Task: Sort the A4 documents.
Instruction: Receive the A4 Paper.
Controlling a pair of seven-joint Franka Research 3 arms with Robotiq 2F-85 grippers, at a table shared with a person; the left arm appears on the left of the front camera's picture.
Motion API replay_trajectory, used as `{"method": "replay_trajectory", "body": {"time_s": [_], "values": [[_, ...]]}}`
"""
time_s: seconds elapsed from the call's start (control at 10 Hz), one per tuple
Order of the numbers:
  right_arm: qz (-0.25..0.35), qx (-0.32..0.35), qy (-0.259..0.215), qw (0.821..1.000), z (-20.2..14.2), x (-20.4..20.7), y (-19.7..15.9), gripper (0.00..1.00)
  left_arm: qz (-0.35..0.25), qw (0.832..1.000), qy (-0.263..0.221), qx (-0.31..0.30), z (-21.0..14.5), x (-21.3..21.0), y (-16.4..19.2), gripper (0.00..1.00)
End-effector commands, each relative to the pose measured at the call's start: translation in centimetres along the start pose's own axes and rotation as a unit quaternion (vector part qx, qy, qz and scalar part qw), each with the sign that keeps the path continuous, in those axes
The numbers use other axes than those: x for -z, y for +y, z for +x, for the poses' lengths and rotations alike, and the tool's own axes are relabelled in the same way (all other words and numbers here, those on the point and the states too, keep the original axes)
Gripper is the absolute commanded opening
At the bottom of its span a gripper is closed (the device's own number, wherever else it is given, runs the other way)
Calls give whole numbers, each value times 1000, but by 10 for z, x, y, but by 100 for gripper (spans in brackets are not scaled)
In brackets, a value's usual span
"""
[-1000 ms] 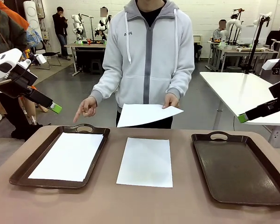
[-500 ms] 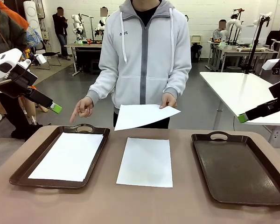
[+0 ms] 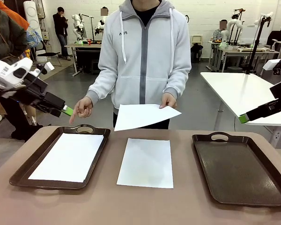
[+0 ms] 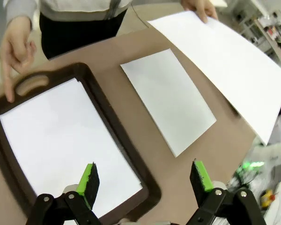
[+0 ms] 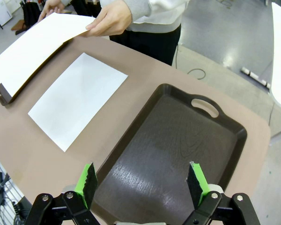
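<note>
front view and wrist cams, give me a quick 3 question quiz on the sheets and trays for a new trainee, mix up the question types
1. True or false: a sheet lies in the left tray.
2. The sheet on the table lies: A) between the left tray and the right tray; B) in the right tray; C) under the left tray.
3. Left gripper: are its jaws open or shut?
Key: 1 true; 2 A; 3 open.
</note>
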State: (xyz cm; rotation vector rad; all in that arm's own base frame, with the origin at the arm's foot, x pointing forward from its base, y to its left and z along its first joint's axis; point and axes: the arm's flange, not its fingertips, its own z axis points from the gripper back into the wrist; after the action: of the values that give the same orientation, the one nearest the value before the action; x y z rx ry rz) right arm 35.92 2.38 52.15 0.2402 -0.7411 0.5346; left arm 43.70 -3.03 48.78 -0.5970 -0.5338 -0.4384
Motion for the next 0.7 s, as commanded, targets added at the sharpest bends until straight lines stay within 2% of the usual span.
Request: {"method": "replay_trajectory", "body": {"time_s": [0.0, 0.2, 0.4, 0.6], "values": [[3, 0, 0, 1000, 0, 1, 0, 100, -42, 992, -43, -109, 22, 31, -1, 100], [3, 0, 0, 1000, 0, 1, 0, 100, -97, 977, -34, -187, 24, 67, -11, 100], [3, 0, 0, 1000, 0, 1, 0, 100, -171, 945, -35, -277, 23, 98, -16, 100], [3, 0, 0, 1000, 0, 1, 0, 100, -211, 923, -25, -319, 25, 114, -21, 100]]}}
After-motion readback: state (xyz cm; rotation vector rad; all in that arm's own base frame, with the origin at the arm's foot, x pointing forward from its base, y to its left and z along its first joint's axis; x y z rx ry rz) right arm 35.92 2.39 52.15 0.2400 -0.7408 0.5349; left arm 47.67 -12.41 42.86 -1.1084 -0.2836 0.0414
